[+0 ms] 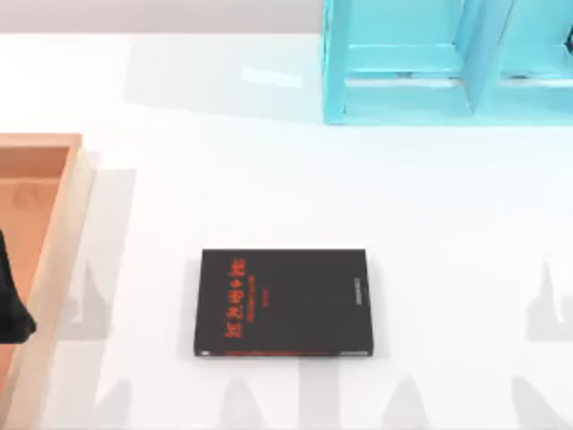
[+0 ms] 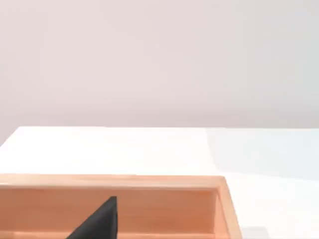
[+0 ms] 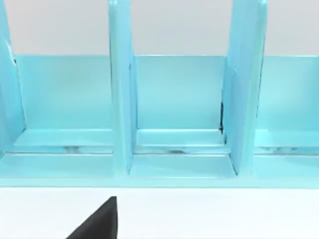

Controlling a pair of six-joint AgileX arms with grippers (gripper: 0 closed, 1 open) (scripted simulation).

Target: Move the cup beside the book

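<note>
One black book [image 1: 283, 303] with red lettering lies flat at counter [image 1: 430, 233] 6 o'clock. My left tool [image 1: 12, 300] at 9 o'clock over wooden tray [image 1: 55, 269]; cannot tell its finger state. Turquoise rack [image 1: 430, 98] at 1 o'clock.

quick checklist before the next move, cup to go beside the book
1. Cup located: not ok, I can't place it in the top view or either wrist view.
2. Book flat on the table, cover up: ok.
3. Bare table on both sides of the book for a drop spot: ok.
4. Left gripper position known: ok, over the wooden tray at the table's left edge.
5. Right arm facing the blue rack: ok.
6. Either gripper holding anything: no.
</note>
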